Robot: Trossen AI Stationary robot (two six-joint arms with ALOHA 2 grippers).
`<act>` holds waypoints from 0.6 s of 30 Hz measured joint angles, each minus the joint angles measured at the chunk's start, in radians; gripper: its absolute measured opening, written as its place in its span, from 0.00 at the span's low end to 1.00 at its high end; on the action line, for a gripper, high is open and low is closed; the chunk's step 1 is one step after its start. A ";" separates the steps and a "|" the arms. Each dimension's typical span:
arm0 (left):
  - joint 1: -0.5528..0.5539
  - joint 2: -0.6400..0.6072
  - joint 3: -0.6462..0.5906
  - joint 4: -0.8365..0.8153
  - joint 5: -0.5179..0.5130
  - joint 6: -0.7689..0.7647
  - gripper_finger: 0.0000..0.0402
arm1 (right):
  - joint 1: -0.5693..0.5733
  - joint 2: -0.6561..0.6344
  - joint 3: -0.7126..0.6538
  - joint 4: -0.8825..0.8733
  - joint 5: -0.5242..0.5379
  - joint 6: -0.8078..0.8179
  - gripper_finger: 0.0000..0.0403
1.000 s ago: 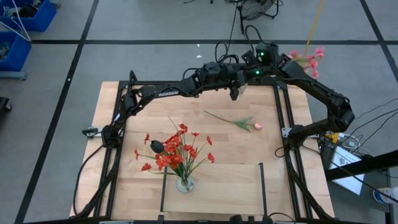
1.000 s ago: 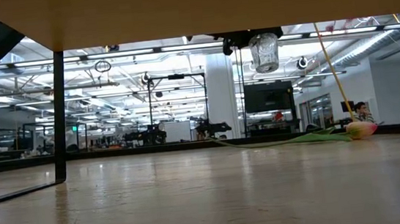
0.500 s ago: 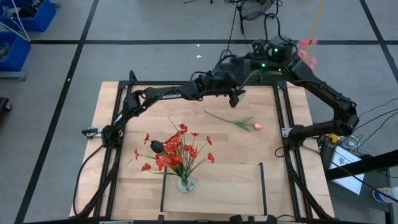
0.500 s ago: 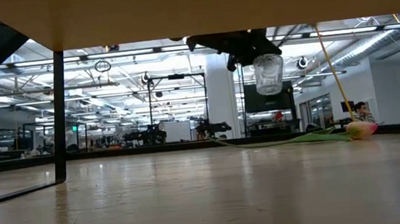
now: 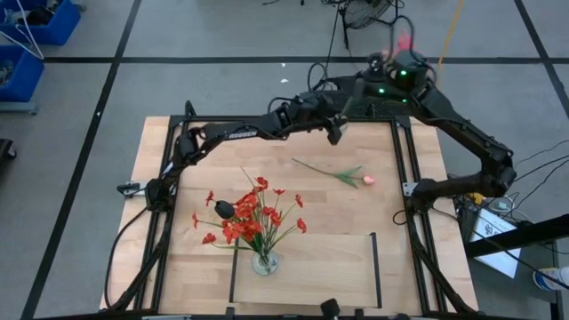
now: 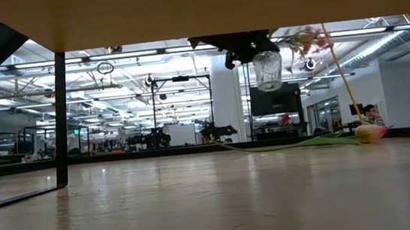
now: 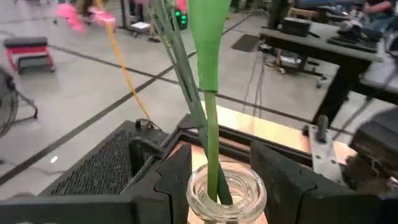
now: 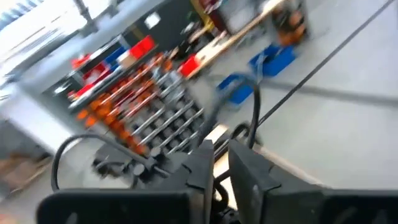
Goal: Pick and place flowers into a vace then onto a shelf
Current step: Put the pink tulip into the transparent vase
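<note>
Change since a second ago: your right gripper (image 5: 391, 67) has swung its pink spray (image 5: 402, 40) from the table's far right corner toward the middle, and the stems now stand in the jar.
Left gripper (image 7: 214, 180): your fingers are clamped on the neck of a small clear glass vase (image 7: 226, 196), held in the air over the far edge of the table (image 5: 400, 222).
Right gripper: fingers nearly together, with nothing between them.
Pink spray, low view: blurred blossoms (image 6: 307, 41) lean off beside the hanging vase (image 6: 267, 70).
Vase: round, ribbed rim, transparent, with smooth green stems running down through its mouth.
Tulip (image 5: 342, 174): pink-red bud on a long green stalk, lying flat on the light wood, apart from both arms.
Red bouquet (image 5: 252, 218): small red blossoms in a second glass vase (image 5: 264, 263) at the shelf's (image 5: 311, 267) left end.
Shelf: pale board with thin black rails.
</note>
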 joint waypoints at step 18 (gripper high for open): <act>0.029 -0.003 0.001 0.045 0.036 -0.039 0.37 | 0.008 -0.109 -0.003 -0.411 0.531 -0.026 0.02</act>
